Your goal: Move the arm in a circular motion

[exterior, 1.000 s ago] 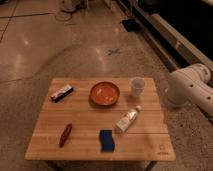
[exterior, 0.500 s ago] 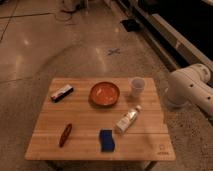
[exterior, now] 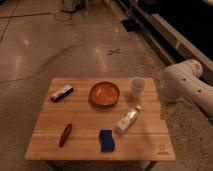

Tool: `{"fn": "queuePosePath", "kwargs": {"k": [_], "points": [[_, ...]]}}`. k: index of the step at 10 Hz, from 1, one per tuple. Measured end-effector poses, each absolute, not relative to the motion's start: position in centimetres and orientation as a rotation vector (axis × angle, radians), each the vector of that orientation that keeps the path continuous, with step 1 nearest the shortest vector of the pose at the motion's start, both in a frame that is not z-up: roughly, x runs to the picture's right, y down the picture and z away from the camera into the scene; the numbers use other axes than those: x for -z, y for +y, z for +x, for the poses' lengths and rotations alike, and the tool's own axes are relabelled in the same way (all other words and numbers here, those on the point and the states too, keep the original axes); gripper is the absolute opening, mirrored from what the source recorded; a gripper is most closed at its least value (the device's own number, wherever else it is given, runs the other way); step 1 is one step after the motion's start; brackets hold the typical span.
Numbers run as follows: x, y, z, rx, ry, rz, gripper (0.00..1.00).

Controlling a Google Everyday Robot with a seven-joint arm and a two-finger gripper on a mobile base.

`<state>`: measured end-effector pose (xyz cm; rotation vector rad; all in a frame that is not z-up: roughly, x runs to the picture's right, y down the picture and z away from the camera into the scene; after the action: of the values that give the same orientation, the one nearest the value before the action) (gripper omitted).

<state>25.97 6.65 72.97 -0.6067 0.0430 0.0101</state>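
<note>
The large white arm [exterior: 187, 86] shows at the right edge of the camera view, just beyond the right side of the wooden table [exterior: 85, 122]. Its thick rounded segments run from a joint near the table's right edge out toward the lower right. The gripper is in view near the table's right edge, blurry and partly hidden by the arm.
On the table lie an orange bowl [exterior: 104, 93], a clear plastic cup [exterior: 137, 86], a white bottle on its side [exterior: 127, 119], a blue sponge [exterior: 106, 140], a brown-red item [exterior: 65, 135] and a dark snack bar [exterior: 61, 93]. Polished floor surrounds the table; a dark wall edge runs along the upper right.
</note>
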Motion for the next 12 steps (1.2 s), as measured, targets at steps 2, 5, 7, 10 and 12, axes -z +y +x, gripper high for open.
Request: {"fn": "queuePosePath", "kwargs": {"k": [2,5,7,10,12], "points": [[-75.4,3.7,22.2,0.039,0.029,-0.612,0.65],[-77.4,-0.1,14.2,0.147,-0.008,-0.594,0.65],[-77.7,-0.7,8.2,0.242,-0.048,-0.588,0.65],[-75.6,2.4,-0.6,0.432,-0.148,-0.593,0.65],[-72.9,5.2,-4.8,0.544,-0.221,-0.597,0.65]]}}
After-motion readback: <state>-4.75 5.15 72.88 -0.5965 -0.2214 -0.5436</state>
